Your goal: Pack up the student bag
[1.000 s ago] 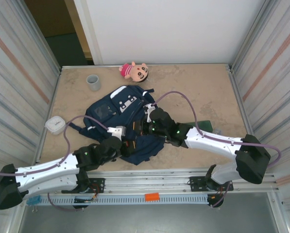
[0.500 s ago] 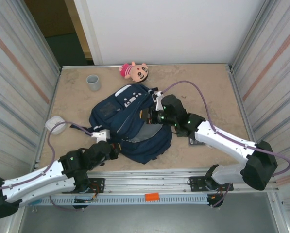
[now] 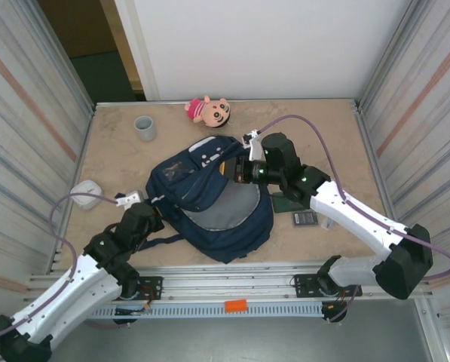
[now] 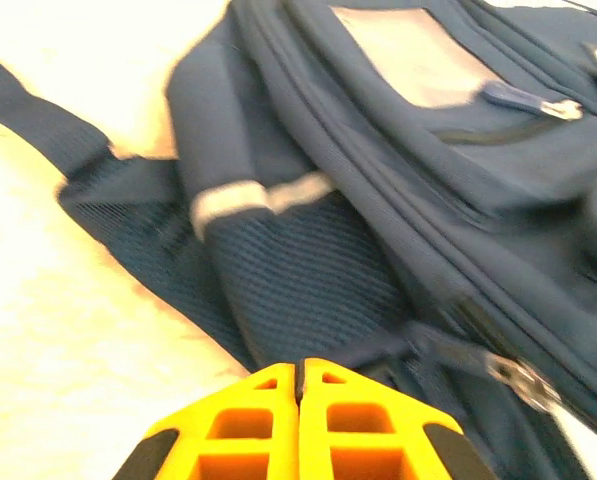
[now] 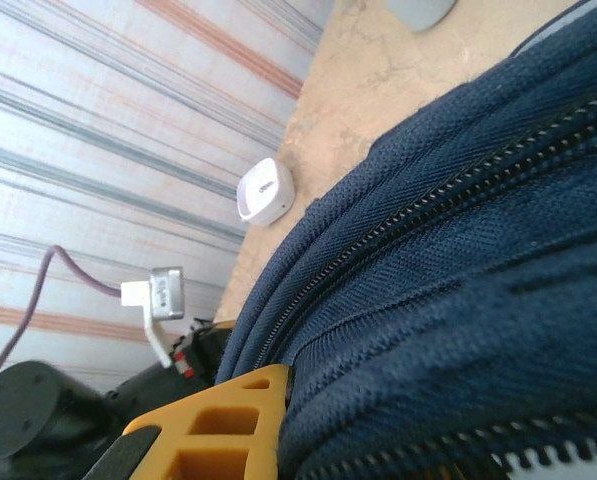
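Beige worktop [image 3: 338, 143] between corrugated walls [image 3: 29, 113]. Left tool [image 4: 298, 372], closed tight, is seen just left of the student bag [image 3: 209, 204], which is laid mid-worktop, grey lining exposed. Right tool [image 3: 238, 170] is clamped on its upper right rim.

Beige bench [image 3: 338, 136] bore student bag [image 3: 209, 204] at middle, grey cup [image 3: 145, 127] and plush doll [image 3: 208, 111] at far side, white box [image 3: 85, 192] at left edge
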Tool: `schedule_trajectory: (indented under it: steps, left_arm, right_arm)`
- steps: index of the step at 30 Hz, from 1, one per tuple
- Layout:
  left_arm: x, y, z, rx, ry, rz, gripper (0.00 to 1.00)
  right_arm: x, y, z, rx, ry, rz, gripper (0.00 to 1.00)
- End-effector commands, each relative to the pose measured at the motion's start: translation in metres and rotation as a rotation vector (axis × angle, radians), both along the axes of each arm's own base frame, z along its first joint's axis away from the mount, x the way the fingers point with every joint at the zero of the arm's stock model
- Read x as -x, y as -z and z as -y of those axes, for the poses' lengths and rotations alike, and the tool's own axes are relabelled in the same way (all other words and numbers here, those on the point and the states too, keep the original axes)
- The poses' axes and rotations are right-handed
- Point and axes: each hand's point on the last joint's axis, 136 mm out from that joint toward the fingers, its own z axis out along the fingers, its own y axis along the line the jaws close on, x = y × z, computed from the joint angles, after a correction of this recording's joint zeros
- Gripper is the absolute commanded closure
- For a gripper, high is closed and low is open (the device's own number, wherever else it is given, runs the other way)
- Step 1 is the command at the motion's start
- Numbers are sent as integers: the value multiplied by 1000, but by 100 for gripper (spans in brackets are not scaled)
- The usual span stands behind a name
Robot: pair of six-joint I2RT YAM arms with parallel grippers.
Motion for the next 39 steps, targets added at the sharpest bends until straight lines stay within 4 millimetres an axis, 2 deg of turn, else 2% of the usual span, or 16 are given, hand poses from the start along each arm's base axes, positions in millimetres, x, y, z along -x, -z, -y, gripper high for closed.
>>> schedule_trajectory:
  steps: [1, 5, 6, 9, 10, 15, 18, 20, 24, 26, 28, 33, 36, 38, 39]
  left_arm:
    - [-10, 0, -1, -31, 35, 11, 100]
    - [-20, -18, 10, -36, 106, 48, 99]
    - [-22, -23, 15, -33, 138, 62, 92]
    - [-23, -50, 42, -3, 304, 148, 59]
    - [-23, -61, 51, 5, 364, 186, 52]
    - [-16, -109, 81, -48, 602, 351, 27]
    - [-12, -128, 99, -143, 729, 408, 20]
    - [-11, -136, 112, -224, 791, 436, 17]
    - [4, -149, 155, -391, 994, 537, 11]
    - [9, -148, 175, -483, 1067, 570, 7]
    - [4, -143, 187, -595, 1068, 565, 4]
    - [-36, -133, 173, -794, 848, 458, 1]
    - [-42, -135, 166, -810, 780, 455, 3]
    - [-41, -140, 163, -789, 759, 482, 13]
    - [-39, -143, 161, -769, 751, 504, 20]
  right_arm:
    - [9, -73, -5, -163, -54, 121, 100]
    - [-3, -67, 4, -149, 39, 126, 100]
    - [-5, -64, 5, -145, 54, 127, 100]
    - [-11, -59, 5, -142, 79, 126, 100]
    - [-12, -56, 4, -138, 77, 119, 100]
    - [-15, -48, -4, -135, 65, 101, 100]
    - [-15, -45, -8, -131, 61, 94, 100]
    - [-15, -43, -11, -128, 59, 88, 100]
    - [-16, -38, -15, -128, 54, 72, 100]
    - [-16, -37, -18, -129, 48, 65, 100]
    - [-17, -37, -21, -132, 40, 59, 100]
    - [-15, -40, -24, -138, 31, 59, 100]
    - [-14, -40, -21, -134, 33, 60, 100]
    - [-14, -40, -19, -128, 35, 61, 96]
    - [-13, -40, -18, -124, 37, 62, 90]
